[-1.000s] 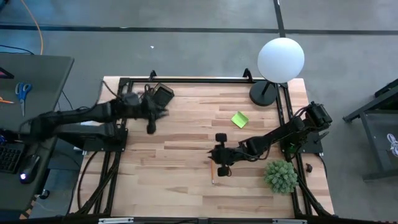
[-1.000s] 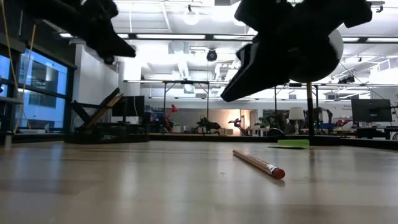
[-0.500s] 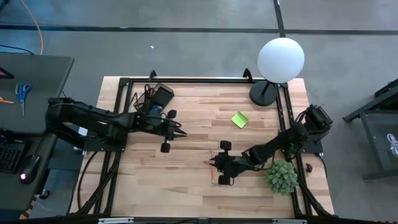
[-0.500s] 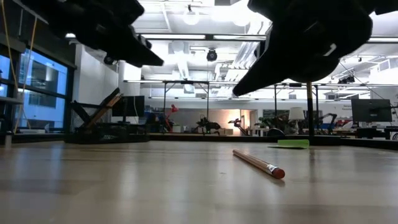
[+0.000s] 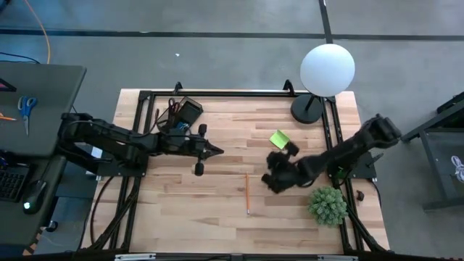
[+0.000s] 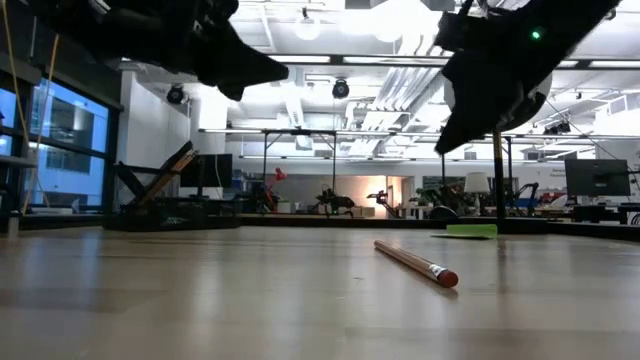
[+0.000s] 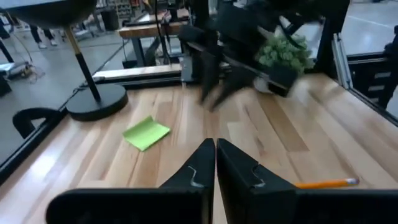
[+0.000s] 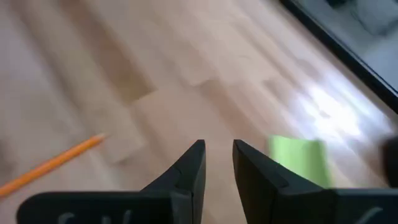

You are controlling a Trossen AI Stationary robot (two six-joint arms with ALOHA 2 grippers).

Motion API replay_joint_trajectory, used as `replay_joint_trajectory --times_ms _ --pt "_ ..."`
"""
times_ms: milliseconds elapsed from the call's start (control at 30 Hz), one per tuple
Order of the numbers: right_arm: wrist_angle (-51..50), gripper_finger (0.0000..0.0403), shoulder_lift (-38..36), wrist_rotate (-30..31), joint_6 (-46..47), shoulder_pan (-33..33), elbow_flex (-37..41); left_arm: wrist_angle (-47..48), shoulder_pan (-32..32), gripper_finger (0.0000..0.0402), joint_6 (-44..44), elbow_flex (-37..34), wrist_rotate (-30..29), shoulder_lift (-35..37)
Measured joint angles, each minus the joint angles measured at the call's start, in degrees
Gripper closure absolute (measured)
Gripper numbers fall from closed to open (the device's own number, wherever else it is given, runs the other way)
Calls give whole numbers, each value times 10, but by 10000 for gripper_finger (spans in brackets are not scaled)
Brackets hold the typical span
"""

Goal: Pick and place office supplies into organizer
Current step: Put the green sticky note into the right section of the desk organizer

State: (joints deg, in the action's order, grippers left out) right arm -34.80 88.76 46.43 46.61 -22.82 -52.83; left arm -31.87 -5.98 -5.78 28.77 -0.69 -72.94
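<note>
Nearest me on the surface (image 5: 217,210), the orange pencil (image 5: 246,193) lies ungrabbed. My right claw (image 5: 274,172) has lifted off it, fingers slightly apart and empty (approach abandoned, I judge). Left claw (image 5: 216,151) has pinched together, empty. Organizer (image 5: 185,112) far back.

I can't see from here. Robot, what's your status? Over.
Left gripper shut, empty, above table. Right gripper slightly open, empty, near sticky-note pad. Pencil lies free. Nothing blocking.
</note>
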Motion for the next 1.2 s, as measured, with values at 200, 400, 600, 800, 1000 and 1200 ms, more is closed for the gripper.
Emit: replay_joint_trajectory --times_ms 200,400,600,800,1000,1200 --pt "-73 330 -94 -74 34 97 31 -20 0 400 1 -1 5 -14" --pt "-60 328 -117 -171 -21 213 76 -20 0 394 0 -1 13 -17" --pt "23 287 -117 -242 -78 306 145 -19 0 400 0 -10 15 -17" --pt "65 224 -117 -277 -90 361 192 -52 0 398 -3 -57 18 -17" --pt "120 203 -117 -314 -127 392 229 -140 0 399 0 -111 29 -14" --pt "184 237 -117 -320 -164 393 238 -147 0 400 1 -114 35 -14"
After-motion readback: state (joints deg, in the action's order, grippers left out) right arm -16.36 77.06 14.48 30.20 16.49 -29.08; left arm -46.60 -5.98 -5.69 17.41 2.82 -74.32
